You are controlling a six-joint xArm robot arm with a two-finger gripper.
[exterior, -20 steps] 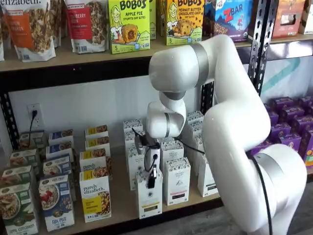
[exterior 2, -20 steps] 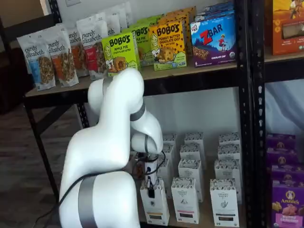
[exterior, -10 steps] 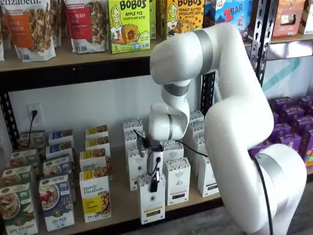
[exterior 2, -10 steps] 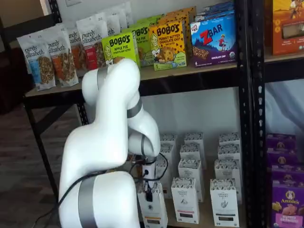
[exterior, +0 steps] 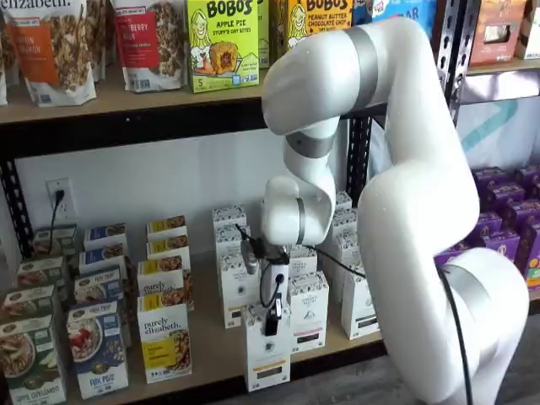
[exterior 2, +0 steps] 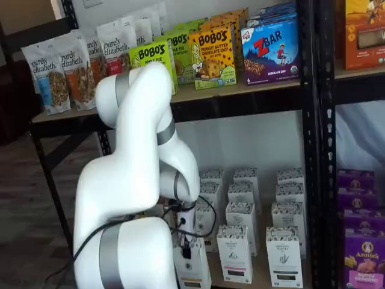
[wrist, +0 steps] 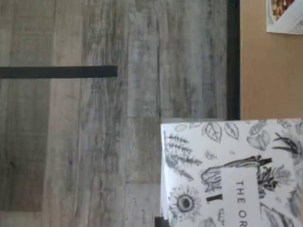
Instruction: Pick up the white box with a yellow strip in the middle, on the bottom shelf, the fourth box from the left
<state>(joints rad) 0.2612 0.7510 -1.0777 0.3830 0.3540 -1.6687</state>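
The tool [exterior: 272, 319] is pinched on the top of the white box [exterior: 268, 359], its black fingers pressed against the patterned top band and no gap left over. In both shelf views the box hangs beneath the tool at the front lip of the bottom shelf [exterior: 211, 350], with its base over or just past the black front rail. In a shelf view the same box [exterior 2: 194, 272] sits low, just to the right of the arm's white base link. The wrist view shows the leafy printed top of the box [wrist: 232, 172] with the grey plank floor [wrist: 94, 142] beside it, so part of the carton is already clear of the shelf board.

At 3 o'clock of the held box stands a like white carton [exterior: 307, 310], close by but apart. At 9 o'clock, well apart, stands the yellow-panel granola box [exterior: 165, 348]. More white cartons stand in rows at 12 o'clock, behind it.

My judgement is that the main risk is the grip itself. The fingers hold only the carton's top end, and a tall carton hanging from it could swing or slide free and drop to the floor. A quick sideways move could also knock over the neighbour at 3 o'clock. The cable [exterior: 325, 253] trailing from the tool could snag a carton top.
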